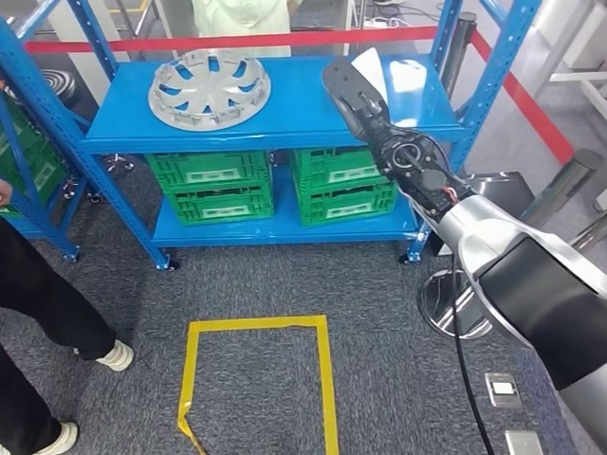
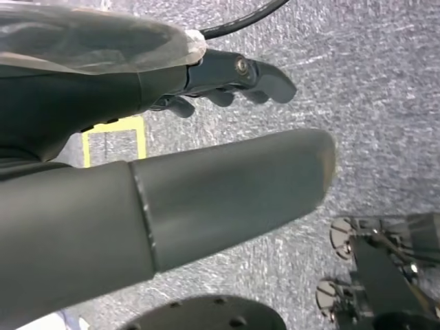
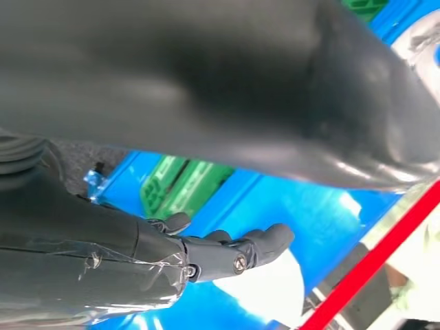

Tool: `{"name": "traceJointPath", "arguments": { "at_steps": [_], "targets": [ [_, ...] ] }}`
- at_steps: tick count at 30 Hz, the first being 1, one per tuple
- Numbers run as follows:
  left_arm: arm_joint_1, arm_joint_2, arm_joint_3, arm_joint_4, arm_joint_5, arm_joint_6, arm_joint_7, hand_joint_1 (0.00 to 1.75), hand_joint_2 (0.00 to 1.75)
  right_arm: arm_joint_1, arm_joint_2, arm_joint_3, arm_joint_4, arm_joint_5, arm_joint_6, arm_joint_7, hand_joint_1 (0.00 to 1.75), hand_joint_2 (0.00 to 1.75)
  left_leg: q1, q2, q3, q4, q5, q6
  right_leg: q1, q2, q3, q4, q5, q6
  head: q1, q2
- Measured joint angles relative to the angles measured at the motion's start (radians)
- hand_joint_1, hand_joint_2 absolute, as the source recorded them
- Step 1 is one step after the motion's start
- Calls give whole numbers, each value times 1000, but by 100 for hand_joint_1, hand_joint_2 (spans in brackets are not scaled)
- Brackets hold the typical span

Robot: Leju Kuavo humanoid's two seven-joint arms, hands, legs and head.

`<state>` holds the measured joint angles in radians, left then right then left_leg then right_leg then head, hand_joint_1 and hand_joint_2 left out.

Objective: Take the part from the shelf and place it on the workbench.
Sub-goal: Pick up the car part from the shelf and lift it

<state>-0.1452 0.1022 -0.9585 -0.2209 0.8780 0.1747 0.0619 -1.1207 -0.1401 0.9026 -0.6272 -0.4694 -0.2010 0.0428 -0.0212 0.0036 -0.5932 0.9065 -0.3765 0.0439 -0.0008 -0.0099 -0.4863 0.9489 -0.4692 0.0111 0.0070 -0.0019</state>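
With the right hand [image 1: 351,85] empty, fingers extended, at upper centre over the shelf [image 1: 301,114], it should sweep left toward the hubcap [image 1: 209,88] and grip its rim squarely.

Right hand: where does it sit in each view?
Head view: right hand, upper centre, reaching over the blue shelf.
Left wrist view: not in it.
Right wrist view: right hand, lower left, fingers extended, holding nothing.
Shared landmark: green crates under the shelf top.
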Motion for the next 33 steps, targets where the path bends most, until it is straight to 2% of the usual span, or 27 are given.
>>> {"name": "traceJointPath", "arguments": {
  "at_steps": [1,2,5,6,7,8,10,11,12,15,17,18,21,22,23,24,25,26,27,28,30,32,33],
  "targets": [
    [1,0,0,0,0,0,0,0,0,-1,0,0,0,0,0,0,0,0,2,-1,11,-1,2,4,0,2,-6,20,-11,4,2,0],
    [1,0,0,0,0,0,0,0,0,-2,0,0,0,0,0,0,0,0,4,-3,22,-1,0,6,0,4,-27,65,-32,9,5,0],
    [-3,0,-1,0,0,0,0,0,0,1,0,1,0,0,0,0,0,0,5,-13,41,-1,-15,10,-2,6,-147,267,-110,16,12,0],
    [-3,0,-2,0,0,0,0,0,0,4,-1,1,0,1,0,1,0,0,5,-19,48,0,-22,9,-3,6,-176,297,-120,16,15,0],
    [-1,-1,-2,0,0,0,0,0,0,6,-1,1,1,1,0,2,0,0,5,-24,59,0,-31,8,-3,7,-188,288,-111,15,19,0],
    [1,-1,-3,0,0,-1,0,0,0,7,-2,1,1,2,0,2,0,0,5,-30,71,2,-41,6,-2,8,-183,242,-79,13,24,0],
    [3,-3,-3,0,1,-1,0,0,0,6,-2,1,0,3,0,3,0,0,4,-39,91,5,-60,2,-2,19,-147,94,36,8,29,0],
    [2,-4,-4,0,2,-1,0,0,0,5,-2,2,1,3,1,4,0,0,5,-44,95,5,-67,-1,1,26,-135,35,76,4,28,0],
    [0,-4,-4,0,2,-1,0,0,0,4,-2,4,0,4,2,6,0,0,6,-47,93,4,-71,-6,3,31,-127,-1,104,-1,27,0],
    [-2,-3,-5,0,3,-1,0,0,0,2,-1,6,-4,11,3,9,0,0,7,-52,93,6,-76,-20,5,28,-113,-22,107,-18,27,0],
    [-1,-3,-5,0,3,-1,0,0,0,1,0,7,-6,18,4,9,0,0,7,-38,75,54,-86,-29,2,19,-93,-27,99,-27,23,0],
    [-2,-2,-5,0,3,-1,-1,0,0,0,0,7,-7,20,4,10,0,0,9,-29,42,113,-100,-35,1,14,-84,-29,94,-31,20,0],
    [-4,-4,-6,0,3,-1,-1,0,0,0,1,9,-10,26,10,14,0,0,17,-16,-94,312,-161,-48,1,1,-65,-30,75,-36,13,0],
    [-3,-4,-7,0,3,-1,-1,0,0,2,2,9,-10,29,13,17,0,0,19,-15,-121,330,-165,-51,1,-5,-56,-30,67,-35,10,0],
    [-2,-5,-7,0,3,-1,-1,0,0,3,2,10,-11,33,15,18,0,0,20,-13,-130,313,-148,-51,1,-11,-44,-30,57,-34,8,0],
    [-1,-5,-8,0,4,-1,-1,0,0,4,3,10,-11,36,17,20,0,0,21,-8,-117,254,-105,-49,1,-18,-32,-30,48,-32,6,0],
    [0,-5,-8,0,4,-1,-1,0,0,4,3,10,-12,38,19,21,0,0,19,5,-89,173,-48,-43,2,-25,-20,-31,38,-30,4,0],
    [0,-4,-8,0,5,-1,-1,0,0,3,3,10,-13,39,20,22,0,0,15,22,-62,96,-6,-37,3,-32,-9,-30,28,-26,3,0],
    [-1,-4,-9,0,6,-1,-1,0,0,3,3,10,-14,39,21,23,0,0,10,38,-41,41,17,-30,5,-38,-2,-30,19,-21,1,0],
    [-2,-3,-10,0,6,-1,-1,0,0,2,3,10,-14,40,23,25,0,0,5,47,-31,12,24,-24,7,-44,4,-31,11,-16,1,0],
    [-4,-3,-12,0,8,-1,-1,0,0,2,3,10,-16,43,28,27,0,0,2,37,-21,1,15,-14,7,-52,15,-22,1,-3,4,0],
    [-4,-4,-15,0,9,-1,-1,0,0,1,3,9,-18,49,31,28,0,0,6,18,-2,-3,14,-5,2,-36,8,19,-19,8,9,0],
    [-5,-3,-15,0,9,-1,-1,0,0,0,3,10,-19,52,32,28,0,0,7,11,8,-3,11,-1,-1,-24,-11,58,-36,12,11,0]
  ]
}}
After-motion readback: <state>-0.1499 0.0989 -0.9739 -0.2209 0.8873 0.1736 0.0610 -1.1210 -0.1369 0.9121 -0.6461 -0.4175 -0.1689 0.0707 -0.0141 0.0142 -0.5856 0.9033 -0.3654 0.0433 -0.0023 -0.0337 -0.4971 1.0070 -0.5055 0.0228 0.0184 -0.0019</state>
